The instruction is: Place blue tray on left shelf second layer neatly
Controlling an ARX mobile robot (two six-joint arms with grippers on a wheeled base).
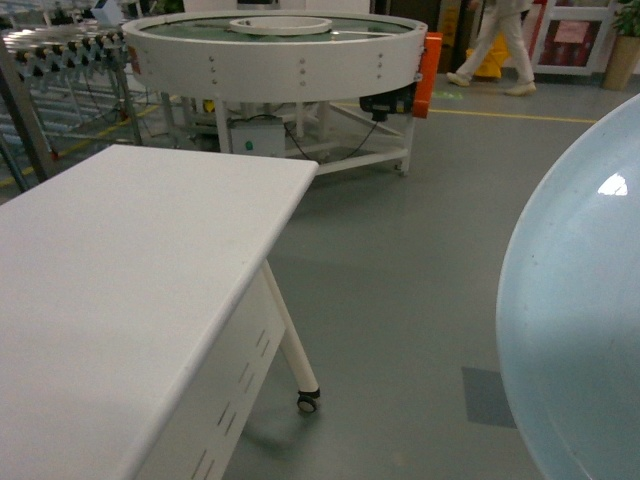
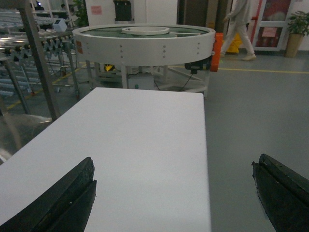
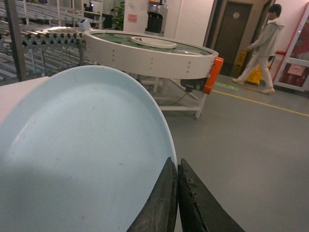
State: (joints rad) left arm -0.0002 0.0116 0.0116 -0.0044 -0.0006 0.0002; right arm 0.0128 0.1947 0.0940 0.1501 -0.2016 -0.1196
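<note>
The pale blue tray (image 3: 82, 154) fills the left of the right wrist view, held up in the air and tilted. My right gripper (image 3: 176, 164) is shut on its rim, one finger on each face. In the head view the same blue tray (image 1: 580, 320) bulges in from the right edge, close to the camera. My left gripper (image 2: 174, 166) is open above the white table (image 2: 145, 145), its two dark fingers wide apart with nothing between them. The left shelf second layer is not clearly in view; only a steel roller rack (image 1: 60, 45) shows at the far left.
A white table on castors (image 1: 130, 280) takes up the left of the head view. Beyond it stands a round white turntable (image 1: 280, 45) with an orange box on its side. A person (image 1: 495, 45) walks at the back right. Grey floor (image 1: 400, 280) lies between.
</note>
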